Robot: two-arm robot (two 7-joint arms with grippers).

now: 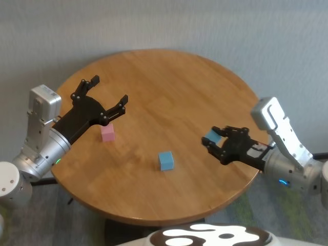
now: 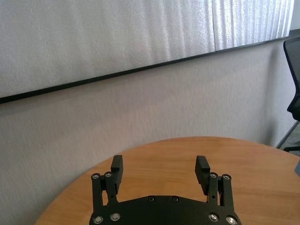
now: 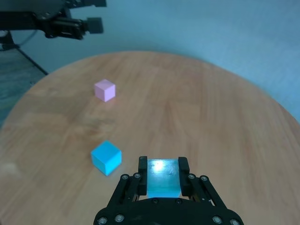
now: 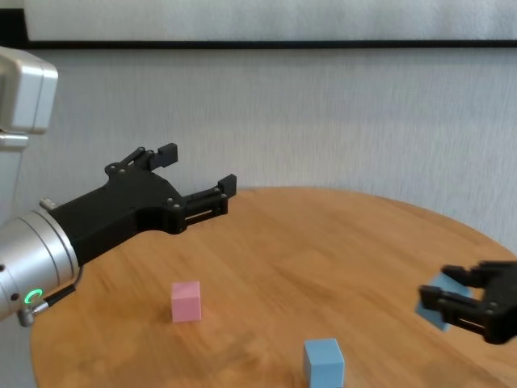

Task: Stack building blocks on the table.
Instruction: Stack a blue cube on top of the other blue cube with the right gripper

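Observation:
My right gripper [image 1: 214, 139] is shut on a light blue block [image 1: 212, 136] and holds it above the table's right side; the block shows between its fingers in the right wrist view [image 3: 163, 177] and in the chest view [image 4: 439, 301]. A second light blue block [image 1: 165, 160] lies on the round wooden table [image 1: 169, 87] near the front middle, also in the chest view [image 4: 324, 363] and the right wrist view [image 3: 106, 157]. A pink block [image 1: 107, 132] lies at the left, also in the chest view [image 4: 186, 301]. My left gripper [image 1: 109, 97] is open and empty, raised above the table beyond the pink block.
A grey wall [image 4: 323, 121] stands behind the table. A dark office chair [image 2: 294, 93] shows at the edge of the left wrist view. Bare table top lies between the two loose blocks and across the far half.

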